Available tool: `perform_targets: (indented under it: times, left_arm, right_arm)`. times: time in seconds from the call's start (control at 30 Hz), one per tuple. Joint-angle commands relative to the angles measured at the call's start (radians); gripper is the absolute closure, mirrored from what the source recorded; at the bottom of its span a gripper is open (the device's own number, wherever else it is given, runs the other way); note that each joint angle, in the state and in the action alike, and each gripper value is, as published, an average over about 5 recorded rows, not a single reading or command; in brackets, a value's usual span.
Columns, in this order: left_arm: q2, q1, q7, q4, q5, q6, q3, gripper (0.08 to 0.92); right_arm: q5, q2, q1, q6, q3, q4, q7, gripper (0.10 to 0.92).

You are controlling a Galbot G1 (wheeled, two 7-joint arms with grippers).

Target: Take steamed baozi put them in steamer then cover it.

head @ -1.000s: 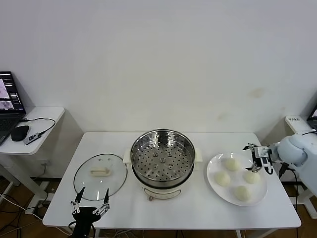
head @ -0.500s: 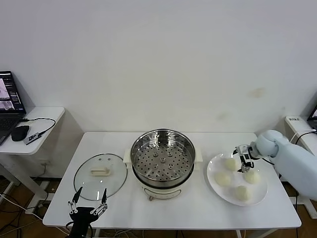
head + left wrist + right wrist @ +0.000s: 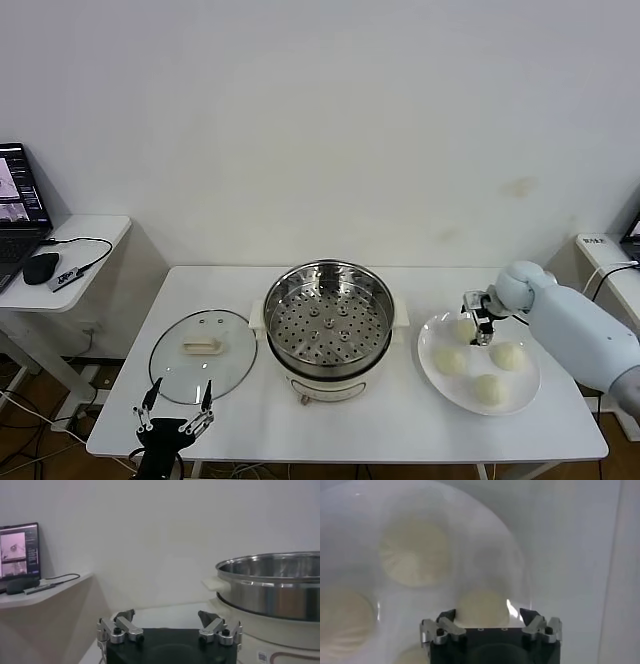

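While the left gripper [image 3: 176, 412] is parked spread open at the table's [image 3: 390, 420] near edge, the cover [image 3: 203, 356] lies beside the steamer [image 3: 328, 318]; the right gripper [image 3: 478, 322] is seen straddling one steamed baozi [image 3: 479, 607] on the plate [image 3: 430, 375], grip unconfirmed.

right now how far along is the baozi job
Done: nothing loaded; the steamer tray is empty. In hand: the right gripper straddles the rear baozi on the plate, not lifted. Left: four baozi, then the cover, lying near the parked left gripper.
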Motion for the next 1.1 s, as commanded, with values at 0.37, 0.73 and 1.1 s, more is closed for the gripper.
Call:
perform_targets:
  times: [0.37, 0.73, 1.1]
  left_arm:
    - [0.003, 0.002, -0.002, -0.002, -0.002, 0.000, 0.003, 0.177]
    - [0.009, 0.009, -0.001, -0.013, -0.003, 0.002, 0.008, 0.177]
    - [0.027, 0.000, 0.000, -0.016, -0.019, 0.007, 0.017, 0.177]
  right_arm:
    - [-0.023, 0.009, 0.006, -0.006, -0.002, -0.019, -0.014, 0.488]
    - [0.124, -0.142, 0.064, -0.054, -0.054, 0.202, -0.052, 0.516]
    - [0.340, -0.237, 0.440, -0.095, -0.307, 0.395, -0.057, 0.508]
